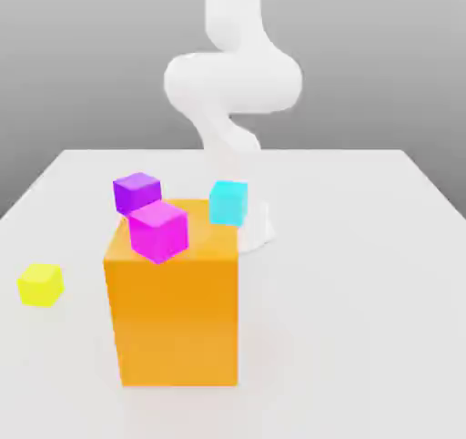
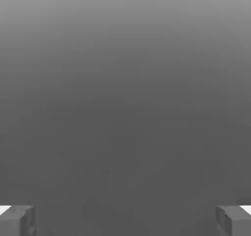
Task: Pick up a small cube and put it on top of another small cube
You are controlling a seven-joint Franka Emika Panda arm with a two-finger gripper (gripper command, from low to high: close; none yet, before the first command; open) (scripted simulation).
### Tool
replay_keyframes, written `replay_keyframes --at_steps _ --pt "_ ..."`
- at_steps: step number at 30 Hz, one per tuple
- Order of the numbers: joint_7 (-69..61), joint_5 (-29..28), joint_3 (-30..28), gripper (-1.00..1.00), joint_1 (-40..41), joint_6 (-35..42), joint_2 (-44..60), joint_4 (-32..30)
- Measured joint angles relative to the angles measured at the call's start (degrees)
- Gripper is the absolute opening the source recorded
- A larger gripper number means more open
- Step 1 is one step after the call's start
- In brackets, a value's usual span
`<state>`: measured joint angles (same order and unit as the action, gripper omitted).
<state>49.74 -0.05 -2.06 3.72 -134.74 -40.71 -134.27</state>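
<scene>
Standing wide apart, the two fingers (image 2: 14, 223) of the end effector (image 2: 125, 221) are fully open in the hand view, and the end effector holds nothing. In the exterior view, the white Franka Emika Panda arm (image 1: 233, 82) rises beyond a large orange block (image 1: 177, 323), its lower part partly hidden behind the block and a cyan cube (image 1: 227, 204). The block stands on the pale bench (image 1: 355, 291), toward the exterior view's left of the middle, with its front face upright and its far top edge well short of the bench's far edge. Four small cubes are in the scene, and which one is to be picked up cannot be told. The magenta cube (image 1: 158, 232) is seen over the near part of the block's top, toward the exterior view's left, its lowest corner reaching the line of the near top edge. The purple cube (image 1: 136, 195) shows at the block's far top corner on the exterior view's left, partly covered by the magenta one; whether those two touch is unclear. The cyan cube shows at the far top corner on the exterior view's right, reaching a little past the block's outline. The yellow cube (image 1: 40, 285) lies on the bench itself, toward its edge on the exterior view's left, well apart from the orange block.
</scene>
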Motion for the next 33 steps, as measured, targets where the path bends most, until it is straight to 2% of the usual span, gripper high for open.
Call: replay_keyframes --at_steps 14,21,23,27,28,33 --pt "21.3 1.2 -13.2 0.00 20.8 -16.8 29.4 -14.1" --pt "28.9 5.6 -19.8 0.00 31.1 -25.1 44.2 -20.8" --pt "27.2 9.2 -17.9 0.00 33.0 -28.0 48.5 -20.9" --pt "21.1 17.8 -10.4 0.00 38.8 -34.3 56.9 -19.3" --pt "20.5 18.6 -8.4 -1.00 40.6 -35.6 58.4 -19.0" --pt "20.6 18.5 -8.4 -1.00 40.6 -35.7 58.4 -19.0"
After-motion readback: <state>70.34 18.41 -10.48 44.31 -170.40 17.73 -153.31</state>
